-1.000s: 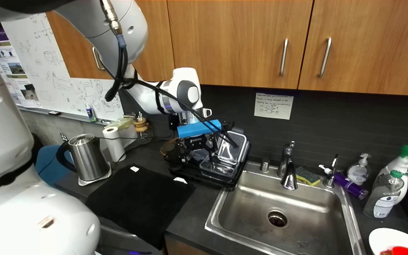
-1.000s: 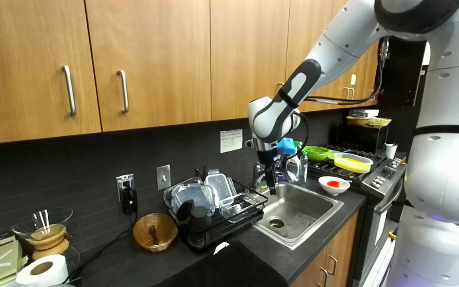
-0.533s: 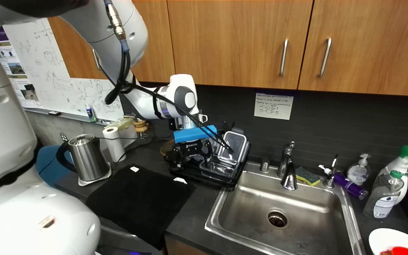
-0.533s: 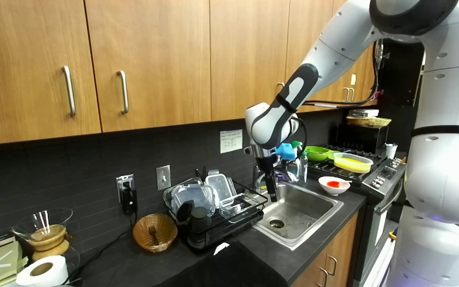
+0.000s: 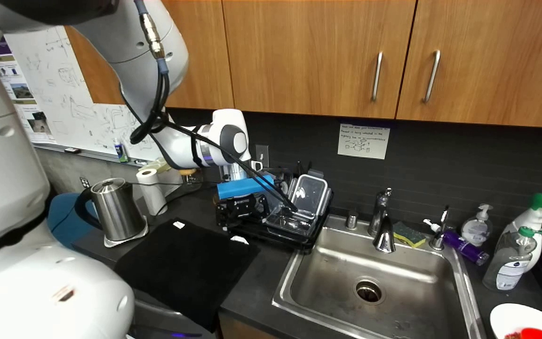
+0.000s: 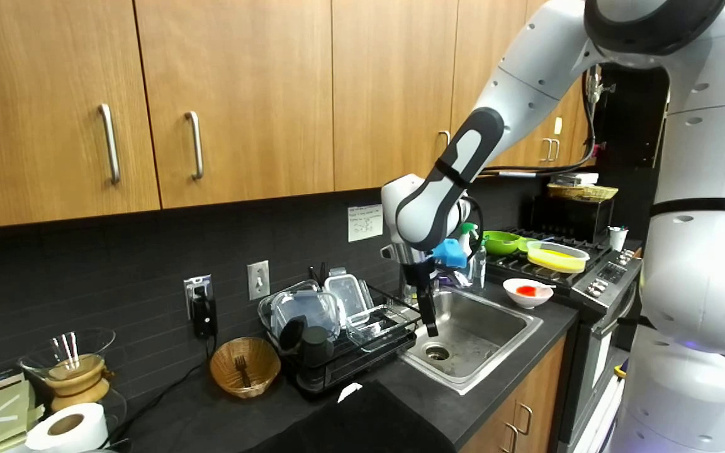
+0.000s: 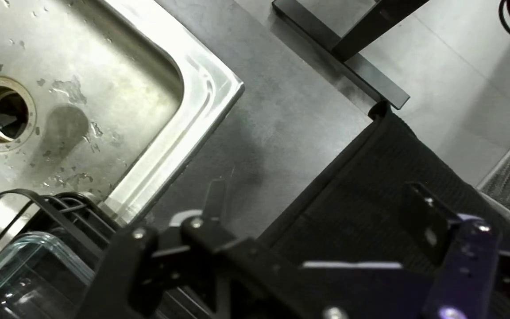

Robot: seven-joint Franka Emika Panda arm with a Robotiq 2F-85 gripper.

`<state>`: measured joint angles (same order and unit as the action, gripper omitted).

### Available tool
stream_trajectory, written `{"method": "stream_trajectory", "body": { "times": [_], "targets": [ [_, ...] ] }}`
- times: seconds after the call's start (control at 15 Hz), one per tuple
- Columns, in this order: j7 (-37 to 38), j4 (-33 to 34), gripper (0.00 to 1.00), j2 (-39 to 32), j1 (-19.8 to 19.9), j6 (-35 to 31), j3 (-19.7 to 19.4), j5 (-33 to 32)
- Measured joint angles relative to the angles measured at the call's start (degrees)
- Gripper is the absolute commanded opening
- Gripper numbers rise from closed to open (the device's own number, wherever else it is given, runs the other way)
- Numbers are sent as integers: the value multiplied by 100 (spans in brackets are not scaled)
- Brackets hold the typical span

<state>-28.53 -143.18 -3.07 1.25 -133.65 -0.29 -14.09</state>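
- Wooden cupboards (image 6: 236, 100) run above a dark desk (image 5: 254, 288); my jaws hang over it, close to the rack (image 6: 394, 351) and the cloth (image 5: 186, 273), though depth is hard for me to judge.
- On my wrist view the jaws stand wide apart, with nothing between the fingers (image 7: 214, 201).
- Cloth lies spread on the desk below the jaws; I see one finger against it, the other against plain desk.
- Dishes (image 6: 347, 296) stand in the rack just beside the jaws; I make out no contact.
- Done, as I judge it: the jaws are parted and placed near both cloth and rack. Left: any grip at all, since none is made.
- Floor (image 7: 481, 66) past the desk's edge, and water drops in the sink (image 7: 193, 53) beside the jaws, come through plainly only on my wrist view.
- Kettle (image 5: 118, 209), across the cloth from the jaws, shows whole in an exterior view; my wrist view leaves it out.
- Green pan (image 6: 502, 242), on the stove (image 6: 614, 280) well beyond the jaws, reaches me only in an exterior view.
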Motion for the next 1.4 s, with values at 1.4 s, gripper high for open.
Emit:
{"method": "stream_trajectory", "body": {
  "times": [1.4],
  "targets": [
    [-6, 1038, 100, -1568, -18, -901, 738, 925]
  ]
}}
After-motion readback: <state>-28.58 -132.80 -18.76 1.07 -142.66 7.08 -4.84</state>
